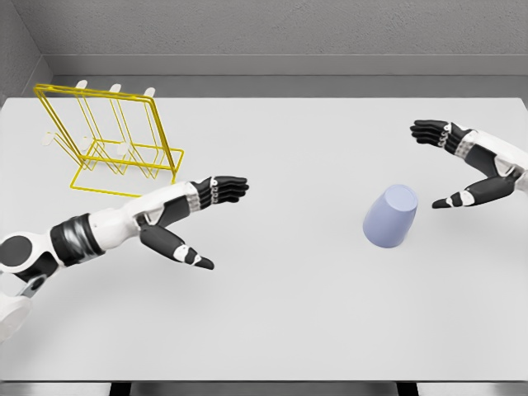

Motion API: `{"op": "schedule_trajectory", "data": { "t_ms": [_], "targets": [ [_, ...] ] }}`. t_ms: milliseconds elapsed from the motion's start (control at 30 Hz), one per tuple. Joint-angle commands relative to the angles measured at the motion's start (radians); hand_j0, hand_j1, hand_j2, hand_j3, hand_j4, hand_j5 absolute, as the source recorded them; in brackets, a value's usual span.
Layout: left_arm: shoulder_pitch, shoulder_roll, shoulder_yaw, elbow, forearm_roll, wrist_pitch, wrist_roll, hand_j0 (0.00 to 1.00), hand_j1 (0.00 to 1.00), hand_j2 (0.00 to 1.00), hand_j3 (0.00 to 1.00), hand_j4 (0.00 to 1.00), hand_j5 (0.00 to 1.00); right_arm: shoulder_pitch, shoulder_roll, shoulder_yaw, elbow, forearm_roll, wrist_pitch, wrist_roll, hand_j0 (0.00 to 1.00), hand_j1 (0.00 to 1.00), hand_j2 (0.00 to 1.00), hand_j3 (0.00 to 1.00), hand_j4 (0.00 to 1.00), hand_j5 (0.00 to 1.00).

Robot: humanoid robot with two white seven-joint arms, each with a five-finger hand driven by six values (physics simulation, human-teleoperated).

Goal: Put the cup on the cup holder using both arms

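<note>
On the pale grey surface (272,330), nearest the camera, the left arm comes in from the lower left; its left robot hand (202,216) hovers above the surface with the fingers (229,189) stretched forward and the thumb (186,252) splayed out toward the camera, spread and holding nothing; it lies well to the left of the cup and is not touching it. The lavender cup (391,216) stands upside down on the surface right of the middle, its closed base on top and tilted slightly toward the camera; nothing touches it. Just to the right of the cup, the right robot hand (458,165) reaches in from the right edge; its fingers (431,131) are extended beyond the cup and its thumb (454,200) points toward the cup's upper side, near it but apart, so the hand is spread and grips nothing. Far to the left of the cup, and beyond the left robot hand, the yellow wire cup holder (115,136) stands on the surface with white-tipped pegs rising along its top; it carries nothing.
</note>
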Motion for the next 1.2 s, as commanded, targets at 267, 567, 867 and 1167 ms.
{"op": "schedule_trajectory", "data": {
  "t_ms": [267,567,867,1167],
  "targets": [
    [-0.008,-0.050,-0.001,0.030,0.007,0.005,0.000,1.00,1.00,1.00,1.00,1.00,1.00,0.040,0.001,-0.006,0.009,-0.007,0.002,0.000,1.00,1.00,1.00,1.00,1.00,1.00],
    [-0.026,-0.066,0.002,0.088,0.013,0.057,0.000,1.00,1.00,1.00,1.00,1.00,1.00,0.084,-0.002,-0.013,0.009,-0.128,0.002,0.000,1.00,1.00,1.00,1.00,1.00,1.00],
    [-0.023,-0.135,0.001,0.142,-0.002,0.049,0.019,1.00,1.00,1.00,1.00,1.00,1.00,0.152,0.041,-0.016,0.067,-0.183,0.002,0.000,1.00,1.00,1.00,1.00,1.00,1.00],
    [-0.008,-0.160,0.007,0.156,-0.002,0.042,0.049,1.00,1.00,1.00,1.00,1.00,1.00,0.153,0.138,-0.008,0.166,-0.177,0.002,0.000,1.00,1.00,1.00,1.00,1.00,1.00]
  ]
}}
